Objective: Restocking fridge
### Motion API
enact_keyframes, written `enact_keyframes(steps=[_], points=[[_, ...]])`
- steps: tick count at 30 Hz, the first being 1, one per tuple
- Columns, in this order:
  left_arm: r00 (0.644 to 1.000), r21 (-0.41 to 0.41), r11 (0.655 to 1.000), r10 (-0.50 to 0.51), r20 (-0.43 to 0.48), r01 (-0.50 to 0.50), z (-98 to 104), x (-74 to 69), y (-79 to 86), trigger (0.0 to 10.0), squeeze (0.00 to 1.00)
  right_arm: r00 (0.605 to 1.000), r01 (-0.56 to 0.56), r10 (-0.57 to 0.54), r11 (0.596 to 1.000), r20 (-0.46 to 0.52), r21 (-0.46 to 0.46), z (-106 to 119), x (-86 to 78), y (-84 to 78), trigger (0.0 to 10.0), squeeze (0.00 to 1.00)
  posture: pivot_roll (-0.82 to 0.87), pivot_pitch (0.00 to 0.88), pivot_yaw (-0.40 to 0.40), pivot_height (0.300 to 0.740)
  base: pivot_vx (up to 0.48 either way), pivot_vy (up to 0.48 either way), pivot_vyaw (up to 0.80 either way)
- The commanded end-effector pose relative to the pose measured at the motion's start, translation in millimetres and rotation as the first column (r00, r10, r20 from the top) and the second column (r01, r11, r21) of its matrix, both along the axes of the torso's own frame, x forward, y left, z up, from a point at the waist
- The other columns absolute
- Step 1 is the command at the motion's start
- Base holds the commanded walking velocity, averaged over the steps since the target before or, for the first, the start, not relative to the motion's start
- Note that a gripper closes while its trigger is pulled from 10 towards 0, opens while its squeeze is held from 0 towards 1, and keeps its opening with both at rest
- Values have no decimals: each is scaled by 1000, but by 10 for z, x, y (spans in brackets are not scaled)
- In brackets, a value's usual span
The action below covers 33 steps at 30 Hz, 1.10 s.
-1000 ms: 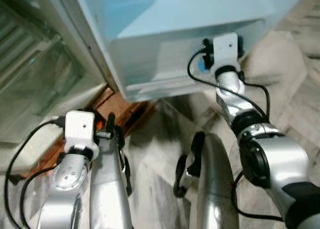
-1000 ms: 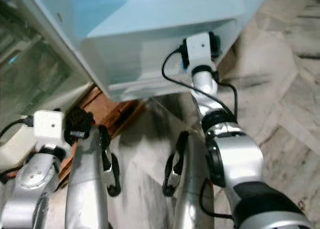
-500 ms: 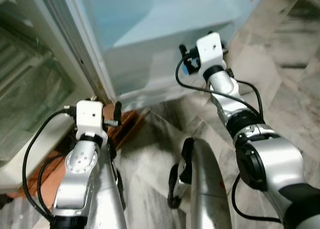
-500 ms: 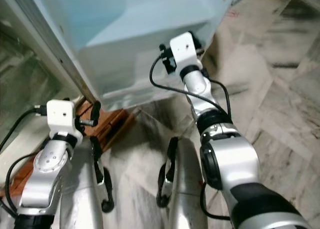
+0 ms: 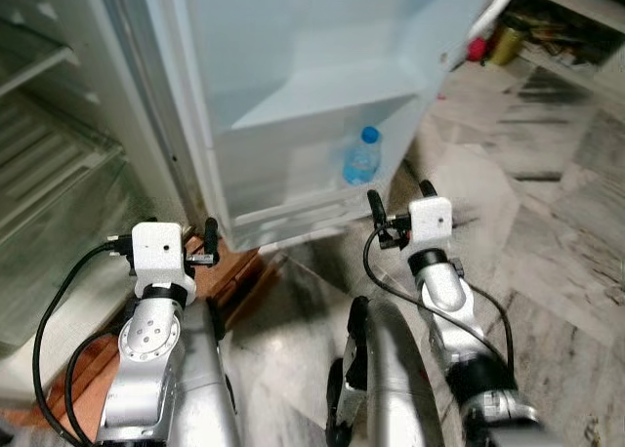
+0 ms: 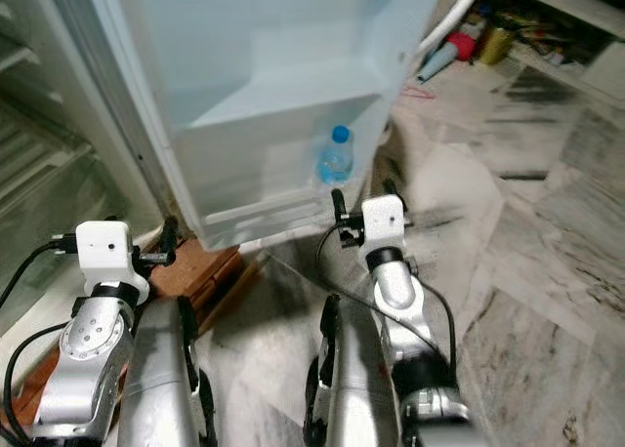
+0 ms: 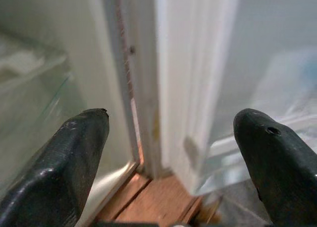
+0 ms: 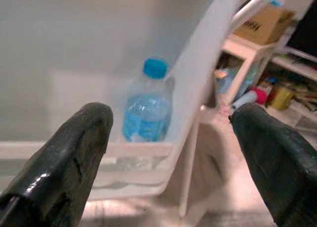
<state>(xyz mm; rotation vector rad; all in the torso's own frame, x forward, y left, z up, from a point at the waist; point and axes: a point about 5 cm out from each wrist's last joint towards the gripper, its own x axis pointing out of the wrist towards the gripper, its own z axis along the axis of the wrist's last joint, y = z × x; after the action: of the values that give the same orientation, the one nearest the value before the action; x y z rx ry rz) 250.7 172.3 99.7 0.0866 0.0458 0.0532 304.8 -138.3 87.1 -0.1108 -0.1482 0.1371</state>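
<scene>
The bottle (image 8: 147, 108), clear with a blue cap and label, stands upright in the bottom door shelf (image 5: 293, 179) of the open fridge door (image 6: 264, 66), near the shelf's outer end. The right gripper (image 8: 171, 152) hangs just in front of it with its jaws wide and nothing between them; the wrist view looks straight along the fingers (image 8: 64, 152) at the bottle behind the shelf's pale front rail. The left gripper (image 7: 171, 152) is also spread wide and empty, pointed at the hinge side of the door where it meets the fridge body, with a strip of wooden base (image 7: 163, 202) below. To the left lies the fridge interior (image 5: 59, 174) with its glass shelves. Beyond the door, on the marble floor (image 5: 557, 223), are a low rack with a cardboard box (image 8: 260, 26), a yellow can (image 8: 280, 95) and a red-capped item.

With the bottle seated and both grippers empty, this placement looks done. The risk from here is the door: the right gripper sits close to the shelf rail, so a forward drift could knock the rail or tip the bottle. Swinging the door shut while the left gripper points into the hinge gap could pinch its fingers. The clutter on the floor beyond the door could catch a step while turning.
</scene>
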Motion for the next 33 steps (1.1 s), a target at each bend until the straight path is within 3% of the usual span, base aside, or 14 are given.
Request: enact_keyframes(steps=[1,7,12,18,23,33], points=[[1000,-5,1000,-10,5,10,1,-35,1,10000,0,997,-63,60,996,55,55,148,-19,77,10000,0,118,81,-81,531,0,0,0],[1000,11,1000,11,4,-11,-10,-35,9,10000,0,989,-123,119,992,82,40,273,31,172,10000,0,124,90,-87,556,0,0,0],[1000,5,1000,21,10,-21,-11,-81,3,10000,0,995,-69,64,996,79,63,410,123,85,10000,0,134,111,-103,581,0,0,0],[997,-1,997,76,26,-76,8,-98,61,10000,0,996,-90,87,994,36,62,374,88,120,10000,0,132,126,-101,611,0,0,0],[998,-6,998,62,25,-62,16,-76,29,10000,0,995,-100,98,993,34,61,386,84,175,10000,0,126,130,-93,636,0,0,0],[998,-9,998,59,27,-59,28,-66,-11,10000,0,997,-72,72,997,9,41,373,71,105,10000,0,122,142,-94,701,0,0,0]])
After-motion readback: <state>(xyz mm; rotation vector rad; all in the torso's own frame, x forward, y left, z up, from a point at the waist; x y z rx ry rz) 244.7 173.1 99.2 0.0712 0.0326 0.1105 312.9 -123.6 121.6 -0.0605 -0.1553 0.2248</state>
